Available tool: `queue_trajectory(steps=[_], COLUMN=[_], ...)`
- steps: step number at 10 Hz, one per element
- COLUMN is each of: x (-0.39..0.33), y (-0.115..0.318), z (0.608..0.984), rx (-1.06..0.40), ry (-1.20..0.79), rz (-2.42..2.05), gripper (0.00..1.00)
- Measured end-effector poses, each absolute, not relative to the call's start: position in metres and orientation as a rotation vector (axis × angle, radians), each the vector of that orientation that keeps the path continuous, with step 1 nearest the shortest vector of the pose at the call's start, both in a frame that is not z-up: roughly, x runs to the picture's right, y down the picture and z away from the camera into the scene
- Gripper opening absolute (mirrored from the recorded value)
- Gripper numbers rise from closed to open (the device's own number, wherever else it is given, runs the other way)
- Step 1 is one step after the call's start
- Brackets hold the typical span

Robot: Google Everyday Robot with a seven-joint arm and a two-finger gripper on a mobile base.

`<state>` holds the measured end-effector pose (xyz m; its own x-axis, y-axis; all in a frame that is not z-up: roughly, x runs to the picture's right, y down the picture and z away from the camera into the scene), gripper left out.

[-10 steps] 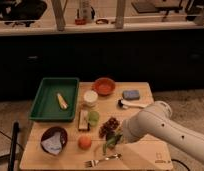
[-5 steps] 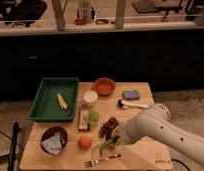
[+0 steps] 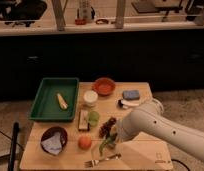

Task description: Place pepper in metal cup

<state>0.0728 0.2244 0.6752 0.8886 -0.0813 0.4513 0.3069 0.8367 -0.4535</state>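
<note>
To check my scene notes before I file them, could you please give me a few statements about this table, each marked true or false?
1. A yellow item lies in the green tray. True.
2. The orange fruit sits inside the dark bowl. False: it rests on the table, beside the bowl.
3. The gripper is low at the green pepper, just in front of the grapes. True.
4. The fork lies in the tray. False: it lies on the table near the front edge.
5. The white cup stands beside the tray. True.
</note>
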Motion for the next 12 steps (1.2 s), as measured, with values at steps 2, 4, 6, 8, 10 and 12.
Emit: queue_trajectory(steps=[2, 4, 6, 8, 10, 12], x=[0.071, 0.071, 0.071, 0.071, 0.07, 0.071], y=[0.221, 0.221, 0.223, 0.225, 0.226, 0.225], z=[0.682, 0.688, 0.694, 0.697, 0.697, 0.697], rx=[-0.557, -0.578, -0.596, -0.607, -0.611, -0.61], ry=[-0.434, -0.432, -0.43, -0.422, -0.41, -0.402], rz=[-0.244, -0.267, -0.277, -0.273, -0.276, -0.278], gripper=[0.03, 0.03, 0.06, 0.23, 0.44, 0.63])
